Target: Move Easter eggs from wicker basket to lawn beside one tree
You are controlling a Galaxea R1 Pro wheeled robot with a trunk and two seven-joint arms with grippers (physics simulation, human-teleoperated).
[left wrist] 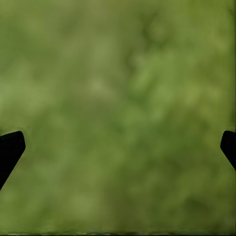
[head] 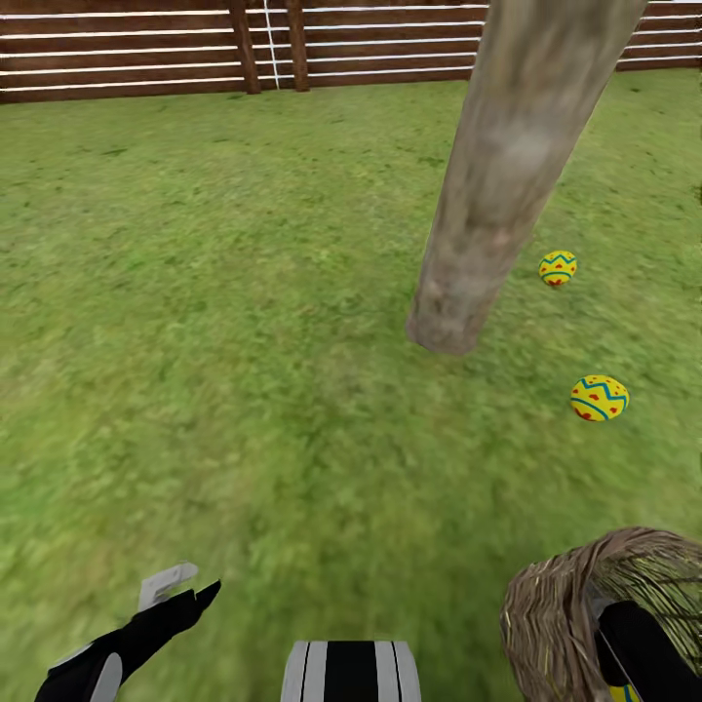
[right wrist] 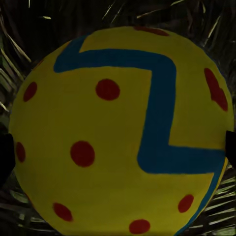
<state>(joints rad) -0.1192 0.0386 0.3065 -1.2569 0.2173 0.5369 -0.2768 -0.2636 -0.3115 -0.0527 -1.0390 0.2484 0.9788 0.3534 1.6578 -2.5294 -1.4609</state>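
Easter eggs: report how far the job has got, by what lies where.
Done: two Easter eggs lie on the lawn beside the tree.

In hand: the right arm reaches into the wicker basket, and the right wrist view shows the third egg close between the right end effector's fingers; whether it is gripped is unclear. The left end effector is open over grass.

Left: lift that egg out and set it by the same tree.

No legible text, label, brand, number or sign was found in any view. The Easter eggs point(head: 599, 398) carry only painted decoration, blue zigzag stripes and red dots on yellow, seen close in the right wrist view point(right wrist: 123, 132); these are patterns, not characters. The fence point(head: 117, 44) across the upper left of the head view bears no lettering.
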